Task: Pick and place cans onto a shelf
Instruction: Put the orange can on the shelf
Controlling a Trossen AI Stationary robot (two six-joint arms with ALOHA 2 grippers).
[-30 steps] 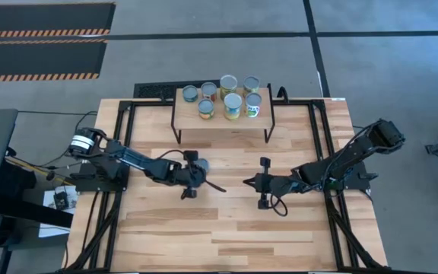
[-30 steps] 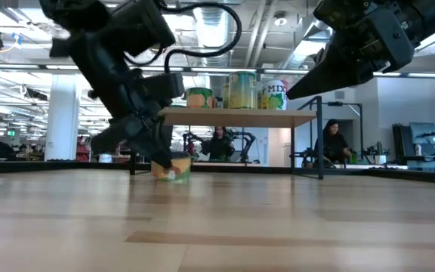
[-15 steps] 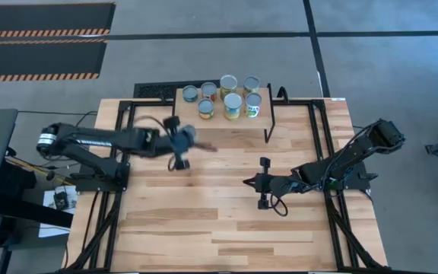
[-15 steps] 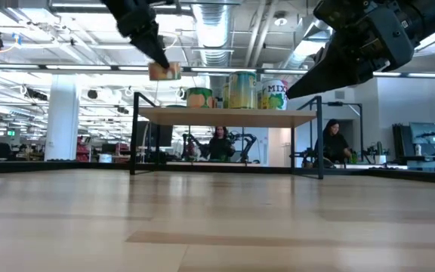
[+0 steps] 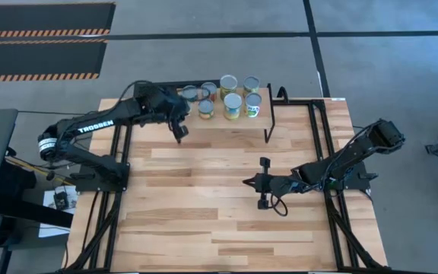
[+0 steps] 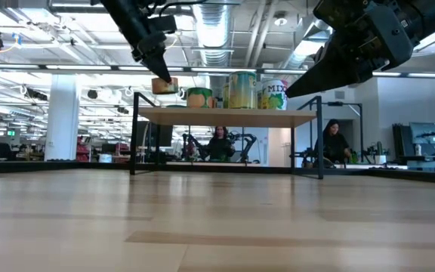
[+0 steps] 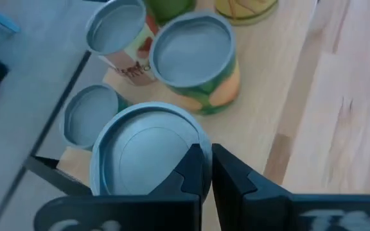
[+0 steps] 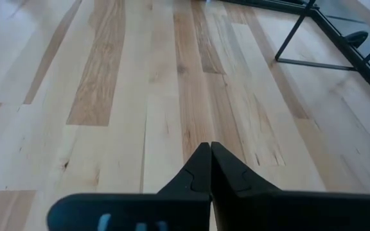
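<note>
My left gripper (image 6: 158, 69) is shut on a can (image 6: 165, 85) with a yellow-green label, above the left end of the shelf (image 6: 225, 115). In the left wrist view the can's silvery top (image 7: 140, 154) fills the space just ahead of the fingers. In the high view the arm (image 5: 169, 110) hides this can. Several other cans (image 5: 233, 103) stand upright on the shelf board (image 5: 219, 120). My right gripper (image 5: 255, 183) is shut and empty, low over the middle of the table. My left gripper holds the can by its top rim (image 7: 196, 140), one finger (image 7: 191, 170) over the lid and the other (image 7: 231, 176) outside the wall. The fingers slant down from above. The can hangs upright below them, clear of the shelf board.
The nearest shelf cans (image 7: 194, 54) (image 7: 92, 119) stand close beside the held can. The shelf's black legs (image 5: 268, 122) reach down to the tabletop (image 5: 226, 228). People (image 6: 331, 140) sit in the room far behind the table.
My left gripper has lifted the can off the table. It has carried the can up and toward the far edge to the shelf's left end, then lowered it a little toward the board. The can has stayed upright.
</note>
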